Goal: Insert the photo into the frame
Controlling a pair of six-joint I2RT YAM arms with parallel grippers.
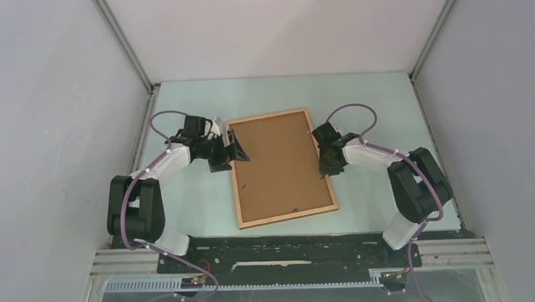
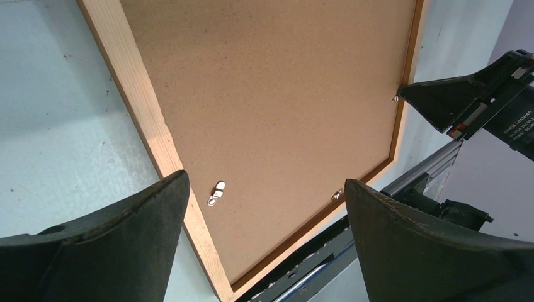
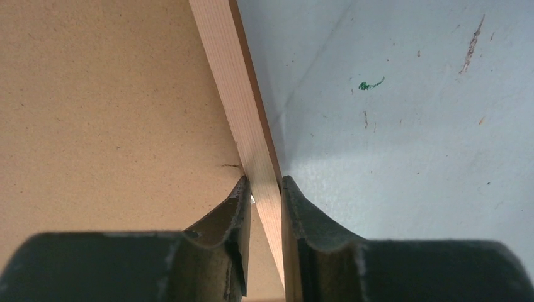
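The frame (image 1: 289, 217) lies flat on the table in the middle of the top view, back side up, with the plain brown backing board (image 1: 279, 165) inside it. The photo is hidden or out of view. My left gripper (image 1: 232, 151) is open and empty at the frame's left rail; in its wrist view the gripper (image 2: 264, 179) hangs over the board (image 2: 277, 82) and the rail (image 2: 148, 119). My right gripper (image 1: 324, 161) is shut on the frame's right rail, and the right wrist view shows the gripper (image 3: 264, 185) pinching that rail (image 3: 236, 82).
A small metal turn clip (image 2: 216, 192) sits on the board near the left rail. The pale table (image 1: 377, 107) is boxed in by grey walls at left, right and back. A black and aluminium base rail (image 1: 289, 258) runs along the near edge.
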